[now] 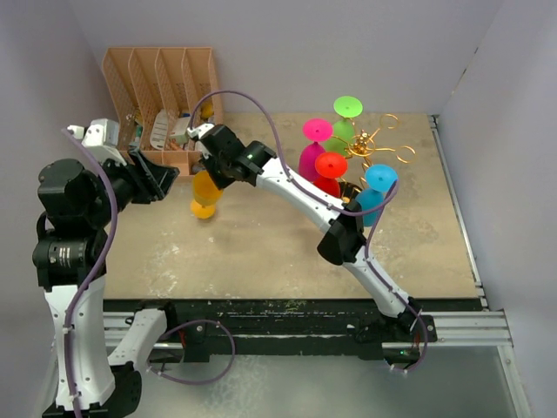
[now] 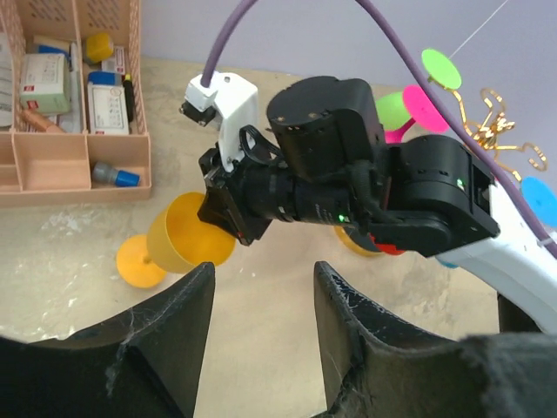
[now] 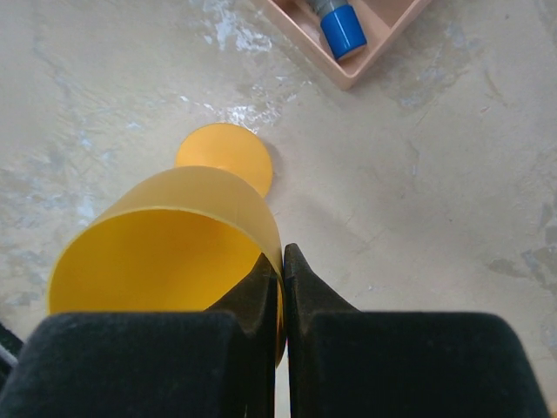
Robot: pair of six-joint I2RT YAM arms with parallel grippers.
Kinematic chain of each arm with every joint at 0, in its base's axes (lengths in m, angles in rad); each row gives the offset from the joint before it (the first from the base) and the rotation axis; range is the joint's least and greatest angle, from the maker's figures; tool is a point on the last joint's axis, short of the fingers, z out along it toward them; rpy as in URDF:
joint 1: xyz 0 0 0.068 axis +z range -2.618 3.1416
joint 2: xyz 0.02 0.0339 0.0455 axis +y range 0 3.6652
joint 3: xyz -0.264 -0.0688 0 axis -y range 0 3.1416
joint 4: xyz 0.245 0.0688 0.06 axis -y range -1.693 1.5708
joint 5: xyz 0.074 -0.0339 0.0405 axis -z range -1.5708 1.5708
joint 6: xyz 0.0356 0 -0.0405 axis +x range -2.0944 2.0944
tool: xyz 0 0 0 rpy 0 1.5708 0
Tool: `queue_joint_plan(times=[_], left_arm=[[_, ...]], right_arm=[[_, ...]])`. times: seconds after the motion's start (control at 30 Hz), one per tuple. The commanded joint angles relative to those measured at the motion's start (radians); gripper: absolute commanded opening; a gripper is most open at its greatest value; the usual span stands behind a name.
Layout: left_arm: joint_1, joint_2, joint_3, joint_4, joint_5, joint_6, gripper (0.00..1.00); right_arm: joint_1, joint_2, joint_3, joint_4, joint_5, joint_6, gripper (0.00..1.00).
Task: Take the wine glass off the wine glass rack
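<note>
Right wrist: right pincer (image 3: 283, 259) on wine glass (image 3: 165, 252) rim, tabletop (image 3: 418, 218) all round.

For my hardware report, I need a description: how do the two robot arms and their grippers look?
Both the left arm and right arm have white links, black joint housings and a loose purple cable. The left gripper and right gripper have black, tapered, ribbed fingers.

I see a peach organizer (image 1: 158, 80) at the table's (image 1: 261, 252) far left; small boxes (image 2: 43, 78) and a blue-capped tube (image 2: 115, 173) lie inside it.
</note>
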State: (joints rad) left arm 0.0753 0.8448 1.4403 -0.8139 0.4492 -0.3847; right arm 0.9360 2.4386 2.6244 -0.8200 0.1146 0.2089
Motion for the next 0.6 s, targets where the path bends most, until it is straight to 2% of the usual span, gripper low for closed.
queue_joint_plan(times=[0.0, 0.27, 0.57], left_arm=[[-0.027, -0.043, -0.043, -0.068, -0.093, 0.102, 0.52], [-0.09, -0.051, -0.074, -0.157, -0.302, 0.216, 0.55], [-0.094, -0.071, -0.103, -0.139, -0.285, 0.216, 0.57]], right_arm=[[0.009, -0.006, 0.033, 0.051, 0.051, -0.008, 0.0], [0.009, 0.004, 0.033, 0.044, 0.101, -0.043, 0.0], [0.009, 0.025, 0.037, 0.041, 0.09, -0.054, 0.0]])
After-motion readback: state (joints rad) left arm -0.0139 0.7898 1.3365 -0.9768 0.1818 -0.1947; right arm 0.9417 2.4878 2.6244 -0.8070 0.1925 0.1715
